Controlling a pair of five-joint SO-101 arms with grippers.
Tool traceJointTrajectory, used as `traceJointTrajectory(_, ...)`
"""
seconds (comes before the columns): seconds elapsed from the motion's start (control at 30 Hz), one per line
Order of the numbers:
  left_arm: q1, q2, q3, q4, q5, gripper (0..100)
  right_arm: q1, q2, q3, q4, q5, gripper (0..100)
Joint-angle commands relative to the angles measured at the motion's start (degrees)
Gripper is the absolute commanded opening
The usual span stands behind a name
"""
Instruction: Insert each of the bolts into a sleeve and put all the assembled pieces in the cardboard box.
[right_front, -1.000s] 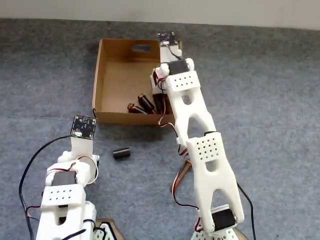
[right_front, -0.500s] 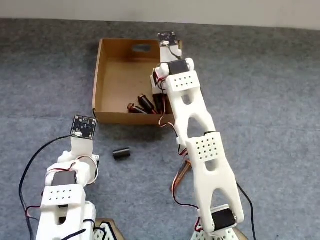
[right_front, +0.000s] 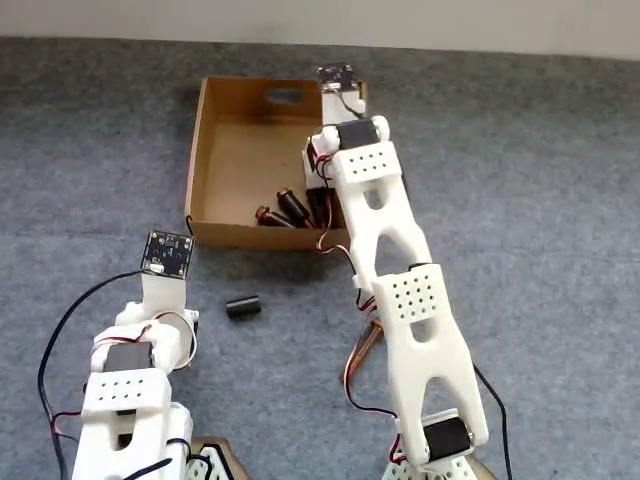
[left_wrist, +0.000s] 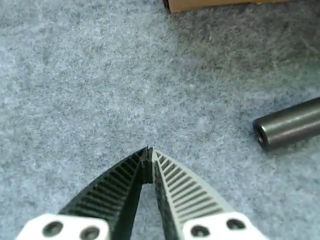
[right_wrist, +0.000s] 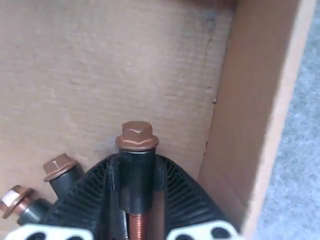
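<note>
The left gripper (left_wrist: 150, 159), its jaws closed on nothing, hung over the grey carpet (right_front: 520, 160) outside the near wall of the cardboard box (right_front: 240, 140). A loose black sleeve (right_front: 243, 306) lay on its side on the carpet, also outside that near wall and apart from it. Inside the box, two assembled pieces (right_front: 293, 205) rested by the near wall. Beside them, close to the box's right wall, the right gripper (right_wrist: 136, 162) clamped a third piece (right_wrist: 136, 140), a copper bolt seated in a black sleeve.
</note>
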Motion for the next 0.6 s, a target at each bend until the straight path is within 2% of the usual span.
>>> traceJointTrajectory(0.0,0.7,-0.8,-0.3,-0.5,-0.4,2,2.1,-2.3,-2.8,-0.7,-2.5,0.6)
traceJointTrajectory(0.1,0.7,-0.8,-0.3,-0.5,-0.4,2,0.9,-2.4,-4.4,-0.9,-2.4,0.6)
traceJointTrajectory(0.37,0.7,-0.8,-0.3,-0.5,-0.4,2,-2.1,-2.0,-21.3,1.8,-2.4,0.6)
traceJointTrajectory(0.57,0.7,-0.8,-0.3,-0.5,-0.4,2,-9.2,-1.7,-18.6,2.8,-2.5,0.6)
